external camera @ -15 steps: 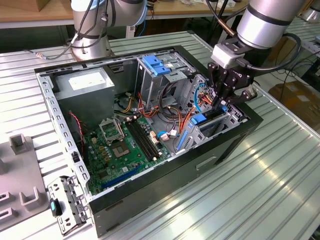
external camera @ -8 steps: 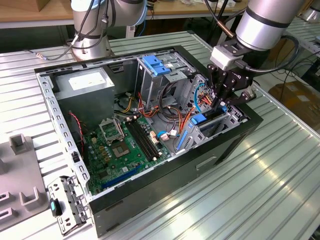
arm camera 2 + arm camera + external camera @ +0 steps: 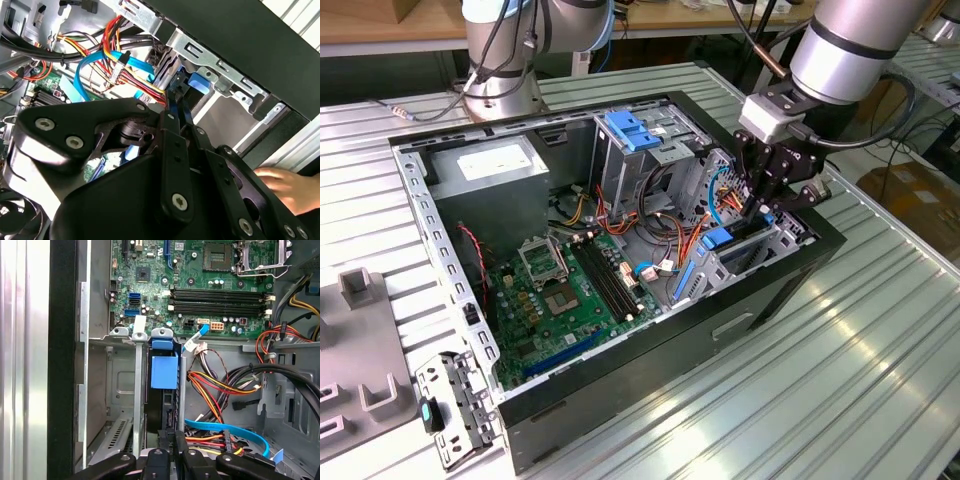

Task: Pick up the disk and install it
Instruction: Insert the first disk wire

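First wrist view, fingers (image 3: 171,450) closed on disk (image 3: 163,390) in bay, cables (image 3: 220,385) beside.

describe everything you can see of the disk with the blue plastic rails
The disk with blue plastic side rails stands on edge inside a silver metal drive bay slot of the open computer case, mostly sunk in. In the first wrist view its dark edge, a blue rail and a blue tab show. The black gripper sits at its near end, the fingers close together.

We note matt black plastic gripper (image 3: 172,452) links, the disk (image 3: 164,371) with smooth blue plastic rails, dull grey sheet-metal bay walls (image 3: 122,385), a ribbed brushed-metal table (image 3: 880,370), and glossy green motherboard (image 3: 200,285).
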You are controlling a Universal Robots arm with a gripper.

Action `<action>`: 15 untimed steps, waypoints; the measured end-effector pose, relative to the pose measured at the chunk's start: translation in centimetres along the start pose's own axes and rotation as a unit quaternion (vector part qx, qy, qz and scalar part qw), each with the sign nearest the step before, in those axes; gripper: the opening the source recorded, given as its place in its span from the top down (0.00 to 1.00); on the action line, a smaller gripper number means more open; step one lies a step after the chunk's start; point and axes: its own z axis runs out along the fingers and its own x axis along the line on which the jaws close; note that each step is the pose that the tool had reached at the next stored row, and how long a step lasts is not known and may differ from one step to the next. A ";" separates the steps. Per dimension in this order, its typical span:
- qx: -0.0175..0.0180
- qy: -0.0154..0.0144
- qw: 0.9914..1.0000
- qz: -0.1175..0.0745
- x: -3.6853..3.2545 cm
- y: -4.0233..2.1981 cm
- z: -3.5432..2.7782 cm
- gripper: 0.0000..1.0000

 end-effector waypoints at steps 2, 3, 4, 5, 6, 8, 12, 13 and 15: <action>0.000 0.001 1.000 0.000 0.00 -0.02 -0.96 0.76; 0.000 0.001 1.000 0.000 0.00 -0.02 -1.09 0.76; 0.000 0.001 1.000 0.000 0.00 -0.03 -1.09 0.76; 0.000 0.001 1.000 0.000 0.00 -0.02 -1.10 0.76; 0.000 0.001 1.000 0.000 0.00 -0.02 -1.11 0.77; 0.000 0.001 1.000 0.000 0.00 -0.02 -1.11 0.84; 0.000 0.001 1.000 0.000 0.00 -0.02 -1.13 0.89; 0.000 0.001 1.000 0.000 0.00 -0.02 -1.13 0.89; 0.000 0.001 1.000 0.000 0.00 -0.03 -1.14 0.89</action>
